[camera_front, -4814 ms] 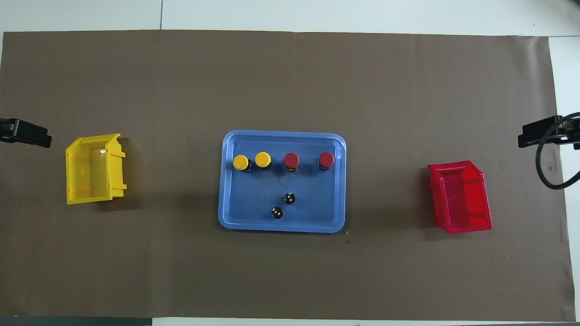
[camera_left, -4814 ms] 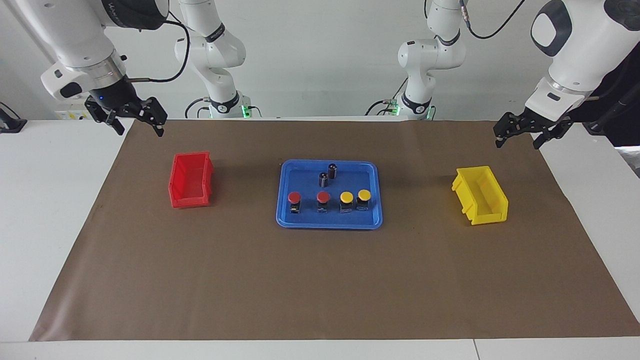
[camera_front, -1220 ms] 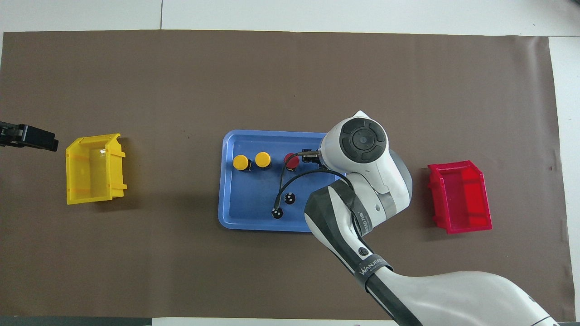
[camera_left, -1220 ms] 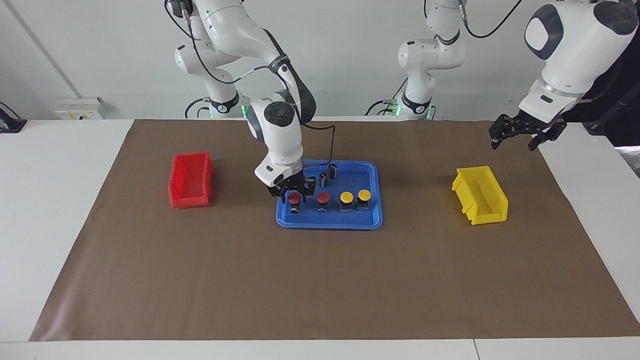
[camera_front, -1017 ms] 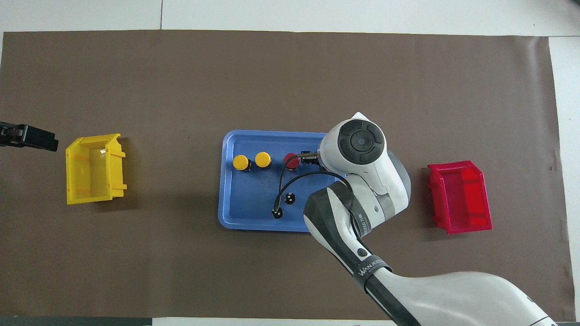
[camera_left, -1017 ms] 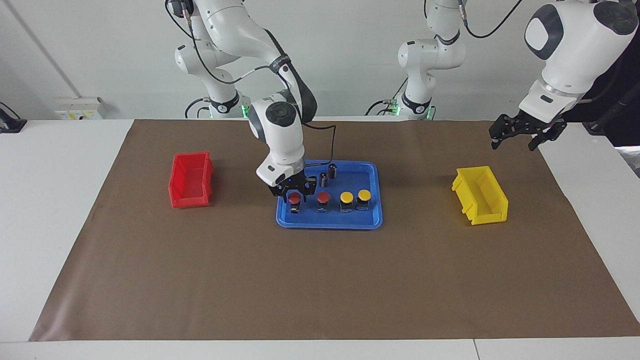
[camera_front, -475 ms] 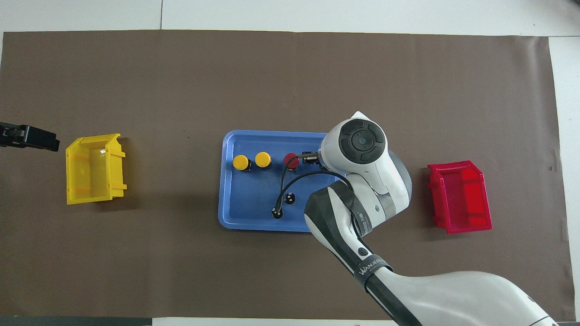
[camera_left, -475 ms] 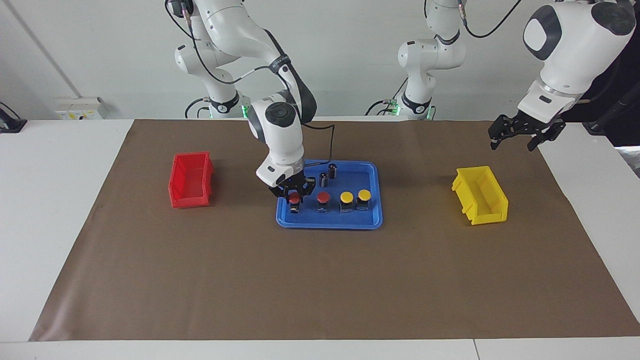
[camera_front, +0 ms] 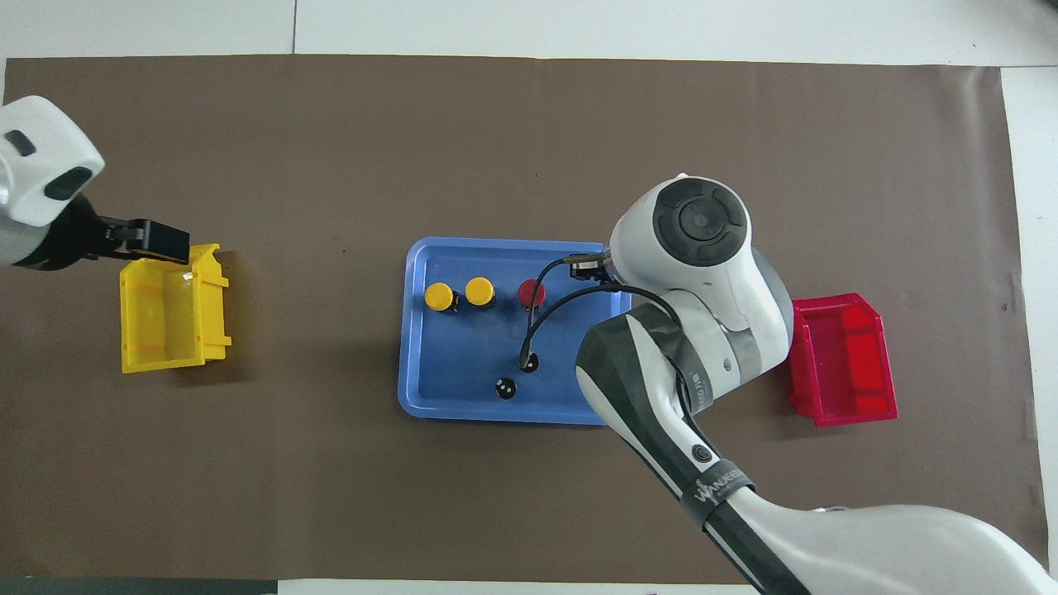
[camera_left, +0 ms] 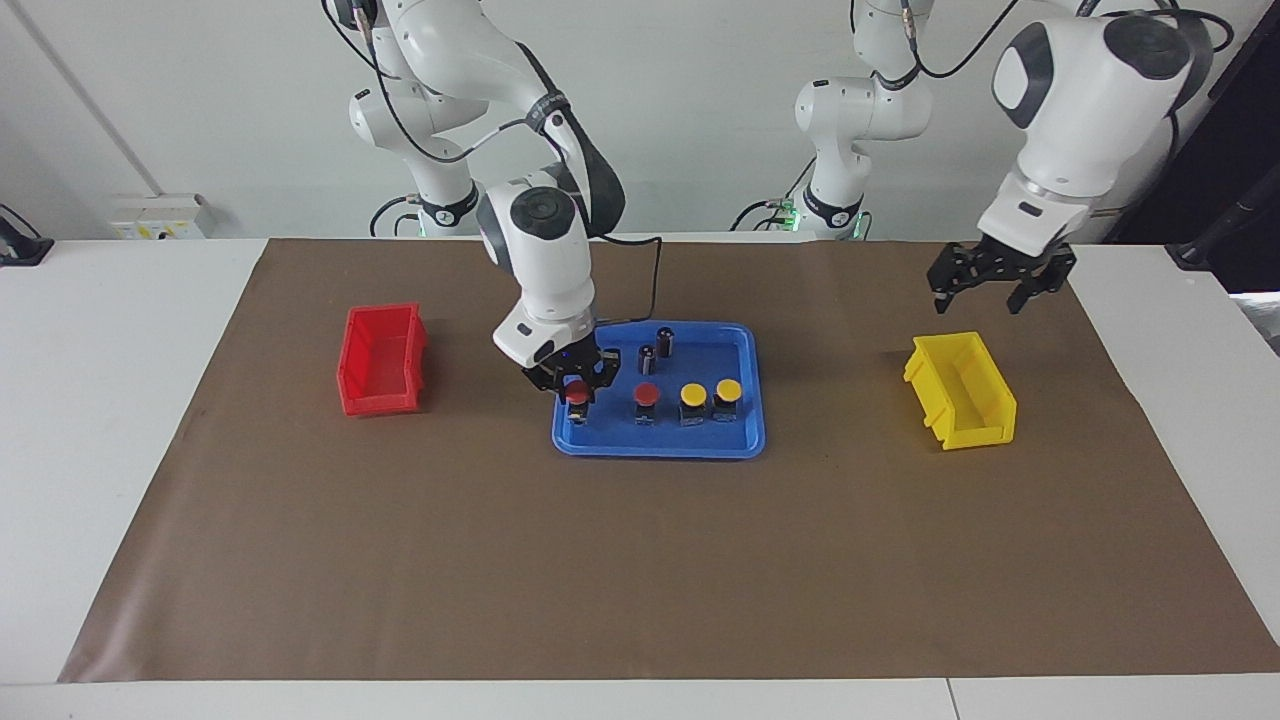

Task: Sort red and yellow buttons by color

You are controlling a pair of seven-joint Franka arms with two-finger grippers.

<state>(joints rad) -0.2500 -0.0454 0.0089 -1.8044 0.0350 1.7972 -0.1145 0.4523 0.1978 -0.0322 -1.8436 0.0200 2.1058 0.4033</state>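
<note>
My right gripper (camera_left: 577, 392) is shut on a red button (camera_left: 577, 388) and holds it just above the blue tray (camera_left: 660, 447), at the tray's end toward the red bin. The right arm's wrist hides that button in the overhead view. Three buttons stand in a row in the tray: a second red button (camera_left: 646, 393) (camera_front: 531, 293) and two yellow buttons (camera_left: 692, 395) (camera_left: 728, 390) (camera_front: 439, 296) (camera_front: 478, 291). My left gripper (camera_left: 990, 285) (camera_front: 157, 240) hangs open in the air over the yellow bin's rim, holding nothing.
A red bin (camera_left: 380, 360) (camera_front: 843, 364) sits toward the right arm's end of the brown mat, a yellow bin (camera_left: 960, 390) (camera_front: 169, 310) toward the left arm's end. Two dark cylinders (camera_left: 665, 340) (camera_left: 647, 358) stand in the tray nearer to the robots than the buttons.
The right gripper closed on the red button and raised it a little, shifting toward the red bin. The left arm swung in from the table's end to above the yellow bin's rim.
</note>
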